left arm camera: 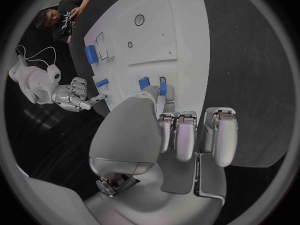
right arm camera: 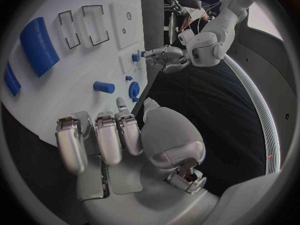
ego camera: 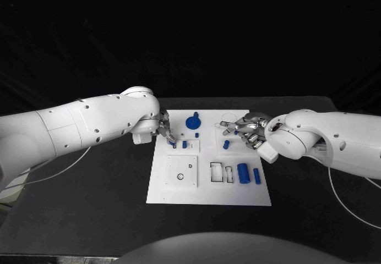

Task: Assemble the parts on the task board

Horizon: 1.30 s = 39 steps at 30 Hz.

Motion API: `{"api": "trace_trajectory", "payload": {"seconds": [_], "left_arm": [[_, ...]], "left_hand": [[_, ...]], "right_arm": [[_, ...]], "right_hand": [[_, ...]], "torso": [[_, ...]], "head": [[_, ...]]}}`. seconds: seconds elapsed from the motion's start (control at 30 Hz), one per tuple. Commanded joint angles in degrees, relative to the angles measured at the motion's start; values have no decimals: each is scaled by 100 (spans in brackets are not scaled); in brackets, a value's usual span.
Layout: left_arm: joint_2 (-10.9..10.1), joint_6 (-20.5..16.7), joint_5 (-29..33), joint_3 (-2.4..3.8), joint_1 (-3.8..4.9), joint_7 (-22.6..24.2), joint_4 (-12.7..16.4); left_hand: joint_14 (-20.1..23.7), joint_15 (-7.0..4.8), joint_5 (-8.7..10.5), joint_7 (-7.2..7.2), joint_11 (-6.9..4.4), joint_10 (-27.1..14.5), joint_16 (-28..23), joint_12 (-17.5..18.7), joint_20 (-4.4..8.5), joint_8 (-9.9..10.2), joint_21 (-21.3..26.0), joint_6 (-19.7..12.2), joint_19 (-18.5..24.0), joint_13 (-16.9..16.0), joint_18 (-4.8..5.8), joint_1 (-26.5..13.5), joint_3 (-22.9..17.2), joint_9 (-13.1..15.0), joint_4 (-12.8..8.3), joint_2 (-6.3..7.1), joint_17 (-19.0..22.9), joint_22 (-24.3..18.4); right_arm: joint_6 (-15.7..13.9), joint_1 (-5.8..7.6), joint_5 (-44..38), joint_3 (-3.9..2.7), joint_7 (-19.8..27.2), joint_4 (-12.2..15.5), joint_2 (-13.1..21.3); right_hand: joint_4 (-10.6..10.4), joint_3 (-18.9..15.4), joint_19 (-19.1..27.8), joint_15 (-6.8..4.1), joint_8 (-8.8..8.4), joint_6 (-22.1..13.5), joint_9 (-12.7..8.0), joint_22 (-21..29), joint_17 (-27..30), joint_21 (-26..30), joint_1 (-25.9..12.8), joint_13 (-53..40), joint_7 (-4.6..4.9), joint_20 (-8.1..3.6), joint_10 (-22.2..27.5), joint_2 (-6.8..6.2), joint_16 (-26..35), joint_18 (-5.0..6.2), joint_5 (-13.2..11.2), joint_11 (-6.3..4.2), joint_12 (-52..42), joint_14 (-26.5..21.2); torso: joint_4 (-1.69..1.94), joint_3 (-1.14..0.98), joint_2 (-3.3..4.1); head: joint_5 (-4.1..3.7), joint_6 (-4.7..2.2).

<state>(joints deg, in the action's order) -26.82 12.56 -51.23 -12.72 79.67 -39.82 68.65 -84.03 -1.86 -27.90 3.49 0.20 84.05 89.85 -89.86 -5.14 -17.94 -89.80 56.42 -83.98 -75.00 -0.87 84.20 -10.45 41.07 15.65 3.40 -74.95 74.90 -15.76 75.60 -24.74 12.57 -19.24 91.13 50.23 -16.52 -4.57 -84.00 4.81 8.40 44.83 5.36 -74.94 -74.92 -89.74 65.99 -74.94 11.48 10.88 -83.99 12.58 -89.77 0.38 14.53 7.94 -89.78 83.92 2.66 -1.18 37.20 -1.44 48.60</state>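
Note:
The white task board (ego camera: 210,190) lies mid-table. At its far left part my left hand (ego camera: 164,132) pinches a small blue peg (ego camera: 174,146) between thumb and a finger, right beside another small blue piece (ego camera: 184,144) standing in the board. The left wrist view shows that peg (left arm camera: 162,88) at the fingertips, the other fingers curled. My right hand (ego camera: 246,130) hovers over the board's far right part with fingers curled in, holding nothing; a blue peg (ego camera: 226,144) lies just before it. A blue gear-like part (ego camera: 194,121) stands between the hands.
A thick blue cylinder (ego camera: 243,172) and a thinner one (ego camera: 257,175) lie near the board's right side, beside rectangular recesses (ego camera: 217,171). A square white panel with a small hole (ego camera: 181,170) takes the board's left. Thin cables (ego camera: 64,168) run over the table at both sides.

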Motion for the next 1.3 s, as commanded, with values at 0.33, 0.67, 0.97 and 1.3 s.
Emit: {"api": "trace_trajectory", "payload": {"seconds": [0.33, 0.67, 0.97, 1.3], "left_arm": [[81, 124, -51, 2, -39, -246, -74], [119, 138, -120, 1, -61, -200, -114], [119, 229, -166, 0, -64, -157, -111], [166, 262, -162, -1, -65, -155, -146]], "left_hand": [[-597, -36, -40, -36, -27, 595, 15, -14, 37, -19, -17, 44, -598, -1500, 86, 84, -58, 134, -13, -27, -1505, 1508], [-597, -33, -38, -29, -23, 595, 15, -14, 36, -17, -10, 33, -590, -1500, 84, 91, -85, 138, -13, -40, -1505, 1505], [-597, -31, -23, -24, -18, 595, 15, -14, 36, -16, -11, 24, -591, -1500, 84, 94, -104, 142, -11, -48, -1505, 1505], [-597, -21, 36, -11, -5, 595, 15, -14, 31, -17, -2, 3, -580, -1500, 81, 93, -164, 157, 4, -76, -1505, 1501]], "right_arm": [[85, -4, -14, 0, 22, 5, -9], [96, -4, -13, 0, 29, 5, -13], [88, -3, -13, 0, 29, 8, -16], [85, -3, -13, 0, 26, 8, -18]], "right_hand": [[-4, -41, -600, 30, 35, -55, 6, -1506, -1508, -26, 70, -1506, 76, 45, -601, 9, -23, -38, 33, 36, -22, 608], [-4, -41, -600, 30, 35, -55, 6, -1506, -1508, -26, 70, -1506, 76, 45, -601, 9, -23, -38, 33, 36, -22, 608], [-4, -41, -600, 30, 35, -55, 6, -1506, -1508, -26, 70, -1506, 76, 45, -601, 9, -23, -38, 33, 36, -22, 608], [-4, -41, -600, 30, 35, -55, 6, -1506, -1508, -26, 70, -1506, 76, 45, -601, 9, -23, -38, 33, 36, -22, 608]], "torso": [[-1, -3, 0], [2, -8, 3], [-2, 1, 3], [1, 0, 4]], "head": [[12, -2], [20, -1], [2, 4], [4, 20]]}}
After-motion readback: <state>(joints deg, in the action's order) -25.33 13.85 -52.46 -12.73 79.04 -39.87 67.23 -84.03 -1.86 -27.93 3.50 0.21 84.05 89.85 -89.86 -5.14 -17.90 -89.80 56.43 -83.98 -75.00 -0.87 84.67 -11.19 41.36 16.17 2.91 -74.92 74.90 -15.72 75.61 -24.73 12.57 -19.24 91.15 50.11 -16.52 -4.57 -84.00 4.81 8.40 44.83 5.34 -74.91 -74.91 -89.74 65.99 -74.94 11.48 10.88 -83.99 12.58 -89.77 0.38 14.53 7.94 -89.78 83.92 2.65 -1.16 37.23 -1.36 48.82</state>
